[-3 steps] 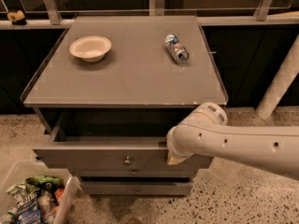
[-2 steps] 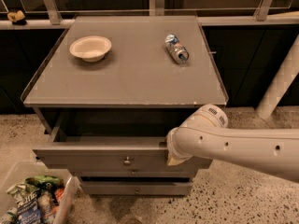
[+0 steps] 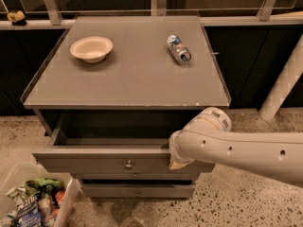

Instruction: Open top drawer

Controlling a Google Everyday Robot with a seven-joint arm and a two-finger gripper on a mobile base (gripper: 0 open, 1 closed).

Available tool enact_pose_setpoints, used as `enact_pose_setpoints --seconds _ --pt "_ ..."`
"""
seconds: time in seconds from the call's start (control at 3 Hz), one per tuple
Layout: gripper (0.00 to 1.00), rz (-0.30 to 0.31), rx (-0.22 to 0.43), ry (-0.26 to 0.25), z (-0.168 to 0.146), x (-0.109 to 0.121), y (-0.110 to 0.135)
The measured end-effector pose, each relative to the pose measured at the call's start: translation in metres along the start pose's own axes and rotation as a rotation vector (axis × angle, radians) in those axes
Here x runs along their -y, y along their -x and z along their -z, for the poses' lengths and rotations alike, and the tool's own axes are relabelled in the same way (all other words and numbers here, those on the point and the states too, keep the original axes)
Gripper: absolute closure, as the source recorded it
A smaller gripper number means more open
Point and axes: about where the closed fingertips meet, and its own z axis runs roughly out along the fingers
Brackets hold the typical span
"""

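the top drawer (image 3: 85, 161) sits partway out beneath the cabinet top (image 3: 128, 74), the gripper (image 3: 177, 161) tucked at the right of its front edge, whether clamped i can't tell, so i'd pull straight back and level, since an off-centre tug could jam it.

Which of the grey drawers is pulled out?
The top drawer, widest, box interior showing; the slimmer drawers below sit further back. The claw sits at the open one's right end.
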Motion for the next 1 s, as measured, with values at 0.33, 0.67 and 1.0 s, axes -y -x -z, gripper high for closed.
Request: enact_pose_setpoints --seconds 0.33,0.67,1.0 --pt "1.0 -0.002 -0.001 -0.002 0.0019 -0.0044 0.0009" --pt "1.0 -0.002 -0.001 -0.002 0.0019 -0.0044 0.0009" --pt "1.0 0.004 0.002 -0.012 0.0033 -0.0078 0.0012"
